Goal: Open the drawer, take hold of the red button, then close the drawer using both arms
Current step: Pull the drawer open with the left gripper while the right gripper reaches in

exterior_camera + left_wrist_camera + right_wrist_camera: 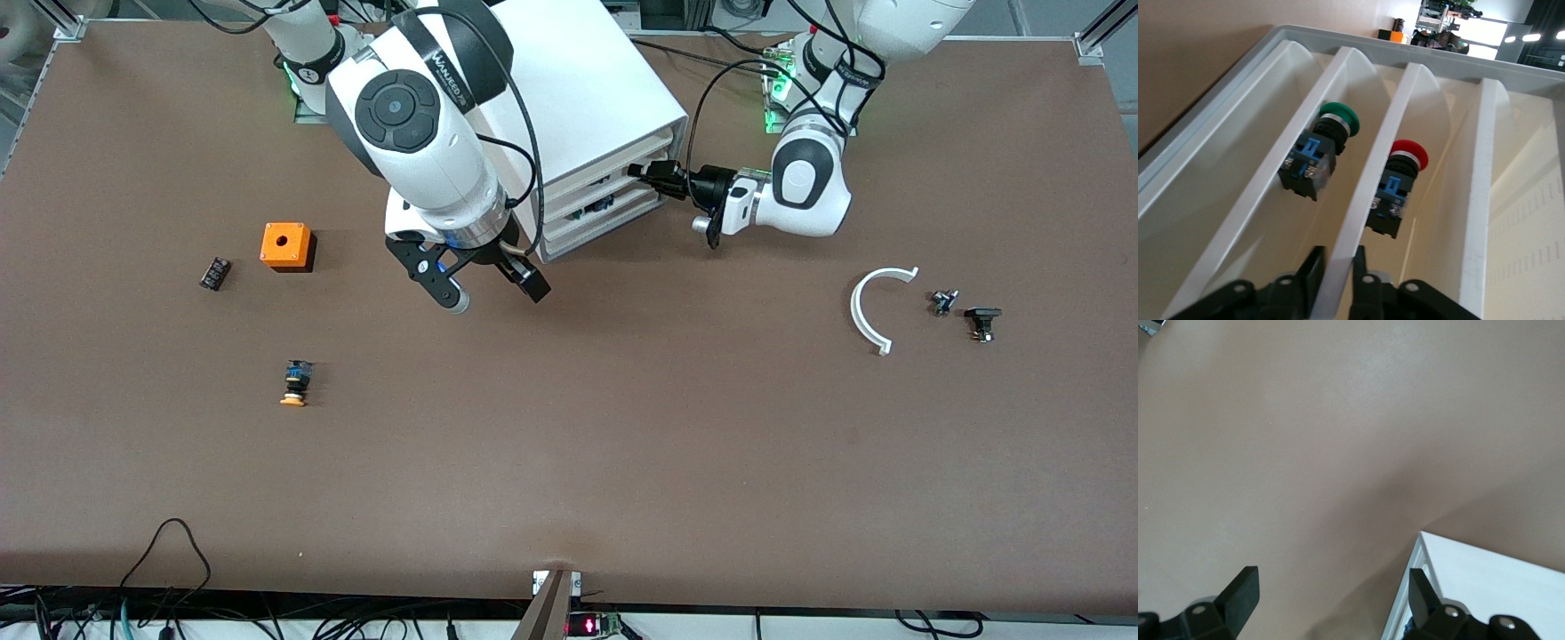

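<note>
Plastic, smooth and white: my left gripper [1337, 263] is closing around a curved drawer [613, 200] divider [1358, 200]. Only its wrist view shows me the red-capped button [1398, 187] in one compartment, a green one [1318, 150] in the adjacent compartment. My right gripper [484, 283] hangs spread open over bare brown table [622, 427] beside the cabinet [578, 98].
</note>
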